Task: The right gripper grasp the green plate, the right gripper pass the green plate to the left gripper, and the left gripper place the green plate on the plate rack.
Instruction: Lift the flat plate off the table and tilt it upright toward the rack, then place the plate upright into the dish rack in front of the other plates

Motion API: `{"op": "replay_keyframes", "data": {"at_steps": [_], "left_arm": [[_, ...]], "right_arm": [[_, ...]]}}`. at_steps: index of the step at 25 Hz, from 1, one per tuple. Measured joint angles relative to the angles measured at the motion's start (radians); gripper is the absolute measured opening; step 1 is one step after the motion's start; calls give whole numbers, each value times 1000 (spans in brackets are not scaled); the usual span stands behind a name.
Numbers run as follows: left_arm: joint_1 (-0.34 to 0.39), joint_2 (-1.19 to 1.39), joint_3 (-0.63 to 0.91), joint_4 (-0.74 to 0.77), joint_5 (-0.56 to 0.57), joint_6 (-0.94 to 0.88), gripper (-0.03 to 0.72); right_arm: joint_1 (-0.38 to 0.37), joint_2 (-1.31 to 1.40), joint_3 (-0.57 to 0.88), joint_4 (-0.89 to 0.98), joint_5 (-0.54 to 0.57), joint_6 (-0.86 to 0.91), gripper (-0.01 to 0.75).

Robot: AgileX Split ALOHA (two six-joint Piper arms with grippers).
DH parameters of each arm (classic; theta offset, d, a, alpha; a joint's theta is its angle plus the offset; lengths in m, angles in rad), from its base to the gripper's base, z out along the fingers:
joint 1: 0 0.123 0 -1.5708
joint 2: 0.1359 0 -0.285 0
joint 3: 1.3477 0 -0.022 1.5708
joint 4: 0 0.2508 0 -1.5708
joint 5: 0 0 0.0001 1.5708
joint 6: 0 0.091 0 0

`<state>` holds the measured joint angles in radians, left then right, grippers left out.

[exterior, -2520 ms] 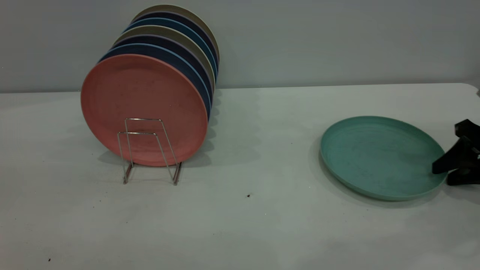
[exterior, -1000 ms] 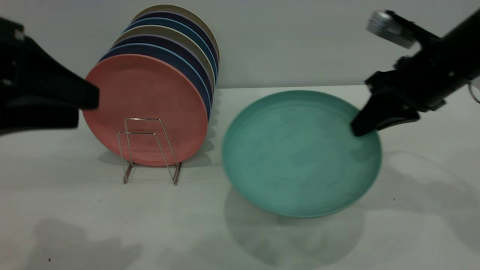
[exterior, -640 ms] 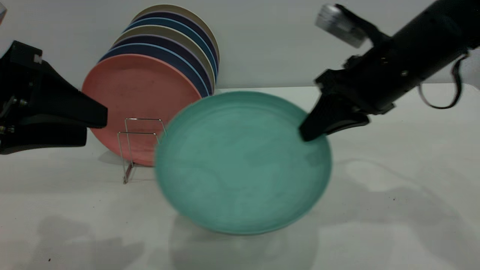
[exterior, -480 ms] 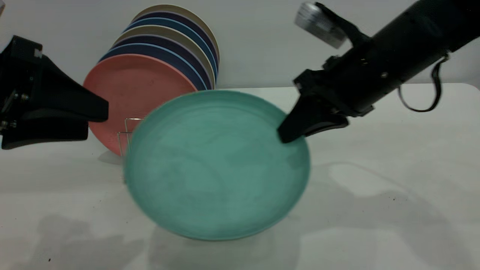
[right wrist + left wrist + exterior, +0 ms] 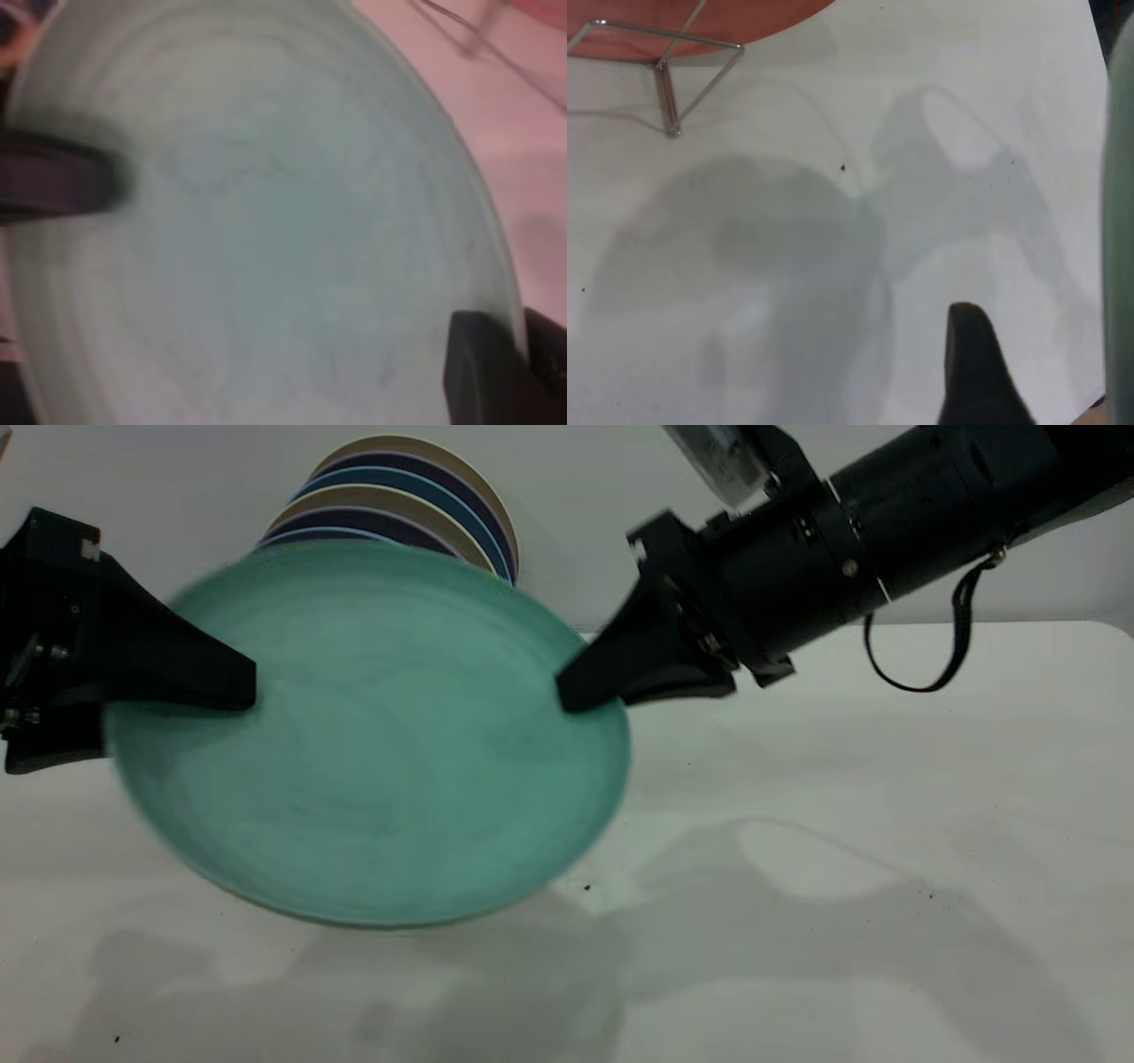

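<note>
Exterior view. Your right gripper is clamped on the right edge of the green plate, carrying it in the air, tilted face toward the camera, so that the far edge is offered to the other arm. Your left gripper sits at the plate's left edge: the upper jaw lies across the plate's face, the lower one is behind the plate. Whether it has closed on the rim you cannot tell from here. The plate stands in front of the stacked plates, covering most of them and all of the plate rack. The plate's outline is smeared, so the exact rim position is uncertain.

Left wrist view. Only one dark fingertip of the left gripper shows, with the plate's rim as a green strip just beside it and a gap of table between them. The mate finger is out of frame; jaw spacing stays unconfirmed. Well apart from the plate you can see a wire loop of the plate rack, with a salmon plate cut off behind it.

Right wrist view. The plate fills most of the frame. One finger of the right gripper presses on its near rim, consistent with a firm pinch. At the far edge the left gripper's dark jaw overlaps the face. Most of what is behind the plate is hidden.
</note>
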<state>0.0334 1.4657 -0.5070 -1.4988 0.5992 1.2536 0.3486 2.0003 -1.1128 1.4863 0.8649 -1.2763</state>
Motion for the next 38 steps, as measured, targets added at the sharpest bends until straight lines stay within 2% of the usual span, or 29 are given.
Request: {"op": "replay_keyframes", "data": {"at_steps": [2,4,5,6,9,13,15,18,21,26,31,34,38], "left_arm": [[0,0,0,-4,0,0,368],[0,0,0,-9,1,5,230],[0,0,0,-10,0,13,138],[0,0,0,-18,-7,23,88],[0,0,0,-34,-47,85,81],[0,2,-27,-2,-134,218,81],[0,5,-62,57,-152,266,81],[0,6,-139,198,-149,327,81],[0,7,-235,377,-92,413,81],[0,7,-394,575,24,598,81],[0,7,-483,601,-31,733,81],[0,13,-509,594,-64,830,81],[0,48,-551,572,-52,848,81]], "right_arm": [[0,0,0,29,11,-23,25],[0,0,0,37,5,-31,38],[0,0,0,41,-5,-31,48],[0,0,0,42,-13,-31,67],[-1,0,0,35,-44,-30,178],[-47,0,0,-23,-53,-23,441],[-87,0,0,-67,-52,-15,573],[-150,0,0,-148,-50,15,683],[-212,0,0,-221,-51,47,699],[-298,0,0,-285,-71,73,629],[-352,0,0,-313,-98,73,560],[-363,0,0,-315,-117,73,551],[-363,0,0,-315,-123,73,551]]}}
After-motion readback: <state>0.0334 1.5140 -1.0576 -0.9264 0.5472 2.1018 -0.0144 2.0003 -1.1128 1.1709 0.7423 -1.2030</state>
